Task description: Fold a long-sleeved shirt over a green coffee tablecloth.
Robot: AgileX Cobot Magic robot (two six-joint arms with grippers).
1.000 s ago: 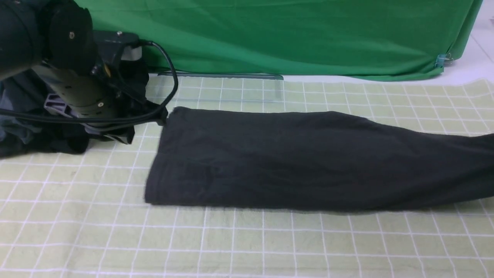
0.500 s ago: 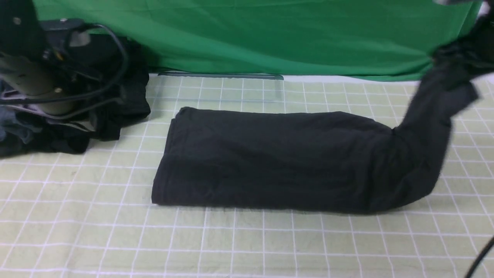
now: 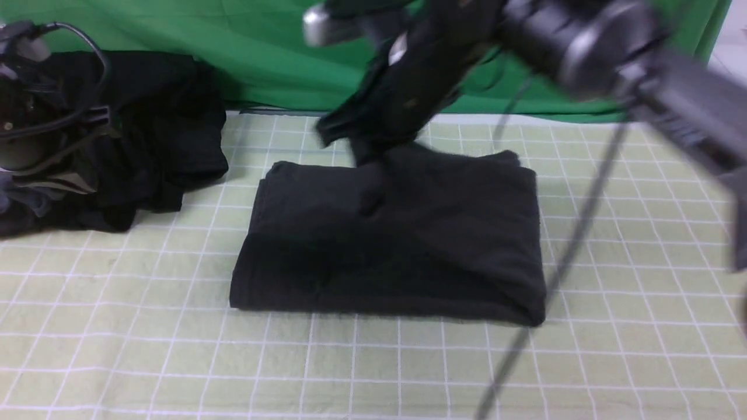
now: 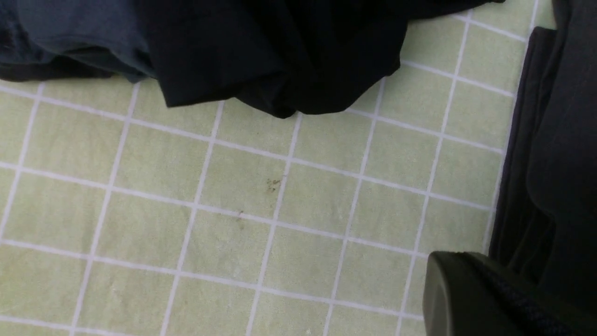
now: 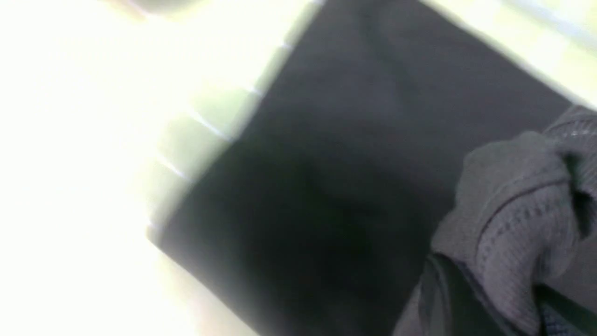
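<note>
The long-sleeved shirt (image 3: 397, 245) lies as a folded block in the middle of the green coffee tablecloth (image 3: 117, 326), with the right gripper (image 3: 373, 125) clamped on a bunched end held above it. It looks soft, light and limp – it will sag and drape, so a pinch at the edge or hem suits best. The left gripper (image 4: 489, 298) sits closed, empty – beside the bundle of dark clothes (image 3: 146, 134)

The right claw (image 3: 356, 137) has swung the long-sleeved shirt's (image 3: 397, 245) end leftward over itself.
</note>
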